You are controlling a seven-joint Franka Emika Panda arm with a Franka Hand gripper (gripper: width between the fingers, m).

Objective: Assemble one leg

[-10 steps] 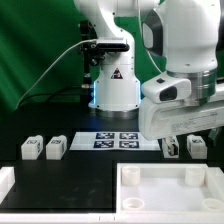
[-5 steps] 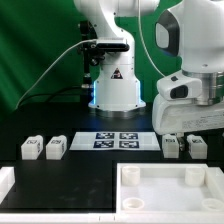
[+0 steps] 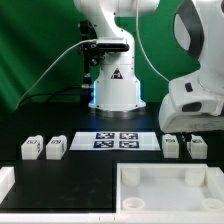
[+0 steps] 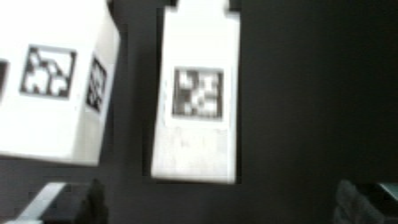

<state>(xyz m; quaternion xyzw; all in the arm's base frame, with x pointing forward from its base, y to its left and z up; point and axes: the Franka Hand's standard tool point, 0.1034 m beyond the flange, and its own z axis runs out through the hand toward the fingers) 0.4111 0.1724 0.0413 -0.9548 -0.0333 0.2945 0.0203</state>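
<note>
Four legs, small white blocks with black-and-white tags, stand on the black table: two at the exterior view's left (image 3: 30, 148) (image 3: 55, 147) and two at its right (image 3: 171, 146) (image 3: 196, 146). The arm's white hand (image 3: 196, 104) hangs above the right pair; a dark finger shows between them. In the wrist view one leg (image 4: 198, 95) lies centred between the jaws' line and a second leg (image 4: 54, 85) lies beside it. My gripper (image 4: 217, 205) is open and empty above them, with one dark finger (image 4: 63, 203) at each side.
The marker board (image 3: 118, 140) lies between the two pairs of legs. A large white rimmed tray-like part (image 3: 125, 190) sits at the front. Another white part (image 3: 5, 182) shows at the front left edge. The robot base (image 3: 115, 85) stands behind.
The arm's hand has moved to the exterior view's right, from over the marker board's edge to over the right pair of legs. The legs have not moved.
</note>
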